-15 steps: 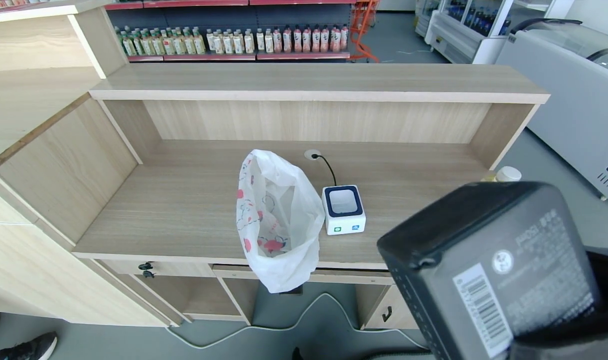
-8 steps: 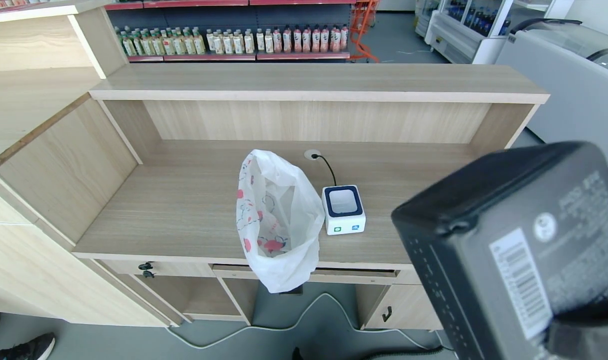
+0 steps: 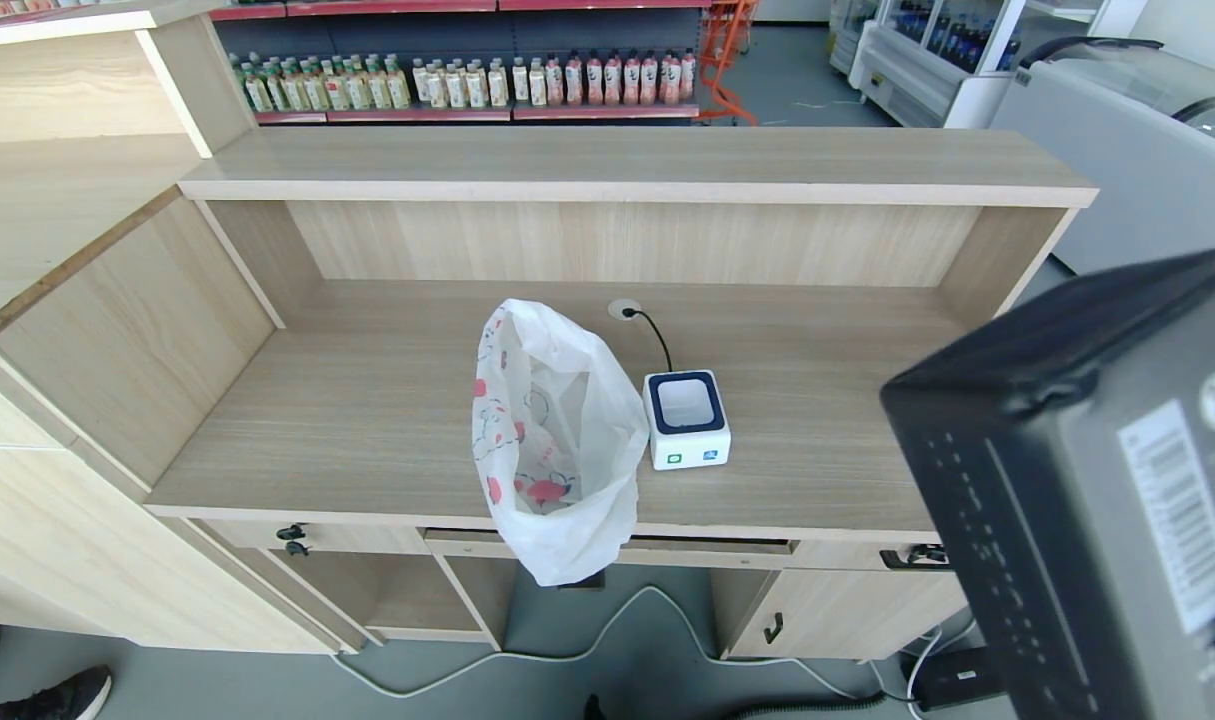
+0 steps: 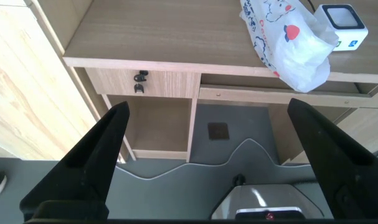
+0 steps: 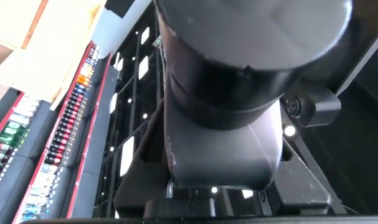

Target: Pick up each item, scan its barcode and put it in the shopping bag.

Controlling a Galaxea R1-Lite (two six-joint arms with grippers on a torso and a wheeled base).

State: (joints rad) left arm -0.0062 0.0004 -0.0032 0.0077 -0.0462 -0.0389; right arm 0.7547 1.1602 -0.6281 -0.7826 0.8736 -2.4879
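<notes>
A white shopping bag (image 3: 557, 440) with red prints stands open at the counter's front edge, its bottom hanging over the edge. Just right of it sits the white scanner (image 3: 685, 418) with a dark blue rim, its cable running back to a hole in the counter. My left gripper (image 4: 207, 168) hangs open and empty over the floor in front of the counter (image 4: 164, 37), well left of the bag (image 4: 288, 43) and scanner (image 4: 344, 15). A big black boxy item (image 3: 1097, 480) with a white barcode label, held in my right gripper, looms close to the head camera at the lower right.
The counter (image 3: 367, 400) has a raised back shelf (image 3: 627, 160) and side walls. Drawers and open compartments (image 3: 397, 590) lie below it. Cables and a power strip (image 3: 952, 678) lie on the floor. A chest freezer (image 3: 1147, 150) stands at the right.
The black item held in my right gripper has swung right and grown larger in the head view. It now covers the white-capped bottle seen at the counter's right end a second ago.
</notes>
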